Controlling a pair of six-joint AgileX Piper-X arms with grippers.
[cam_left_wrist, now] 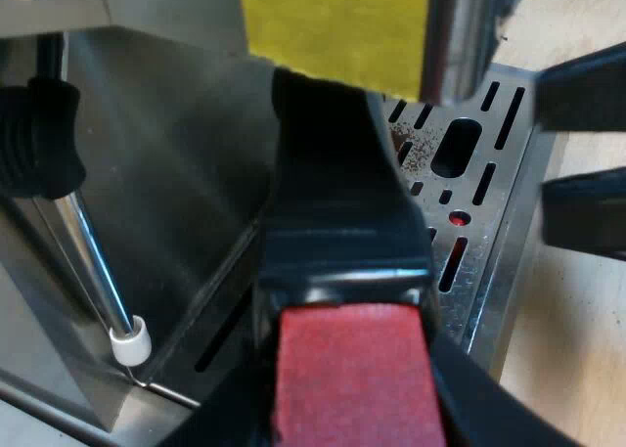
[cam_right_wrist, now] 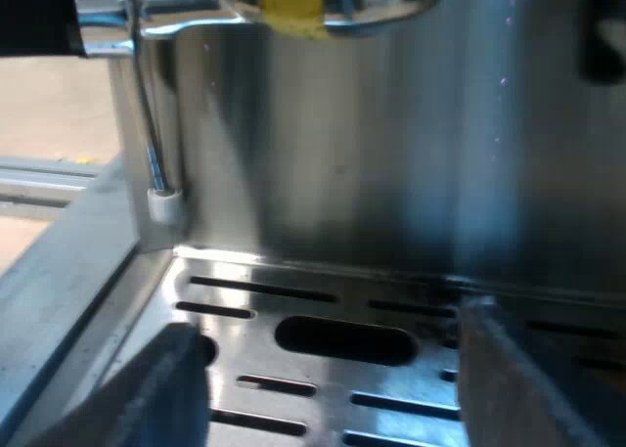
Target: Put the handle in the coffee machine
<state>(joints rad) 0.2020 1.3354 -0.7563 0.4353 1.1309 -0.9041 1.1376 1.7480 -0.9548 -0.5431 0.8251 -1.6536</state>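
Red and matt, the blunt end (cam_left_wrist: pixel 352 369) of the handle (cam_left_wrist: pixel 337 193) sits nearest, clamped between the black fingers of the left gripper (cam_left_wrist: pixel 350 418). Beyond it the handle turns to dark, glossy moulded plastic, narrowing and then widening as it runs in under the espresso machine (cam_left_wrist: pixel 176 173) toward a yellow patch (cam_left_wrist: pixel 333 26) and a polished steel cylinder (cam_left_wrist: pixel 455 36). Its metal head shows only in part, so whether it is seated cannot be told.

Judged from this, the step in hand is the seating. The arm should hold the handle level, press it up squarely, then swing it across until it stops, without scraping the slotted steel drip tray (cam_left_wrist: pixel 509 261), which is speckled with grounds. Alongside hangs the steam wand (cam_left_wrist: pixel 95 261), a thin chrome tube with a white tip and a ribbed black sleeve. The right gripper (cam_right_wrist: pixel 331 330) hovers over the tray with its fingers spread apart, facing the brushed steel front, and should be kept out of the swing.
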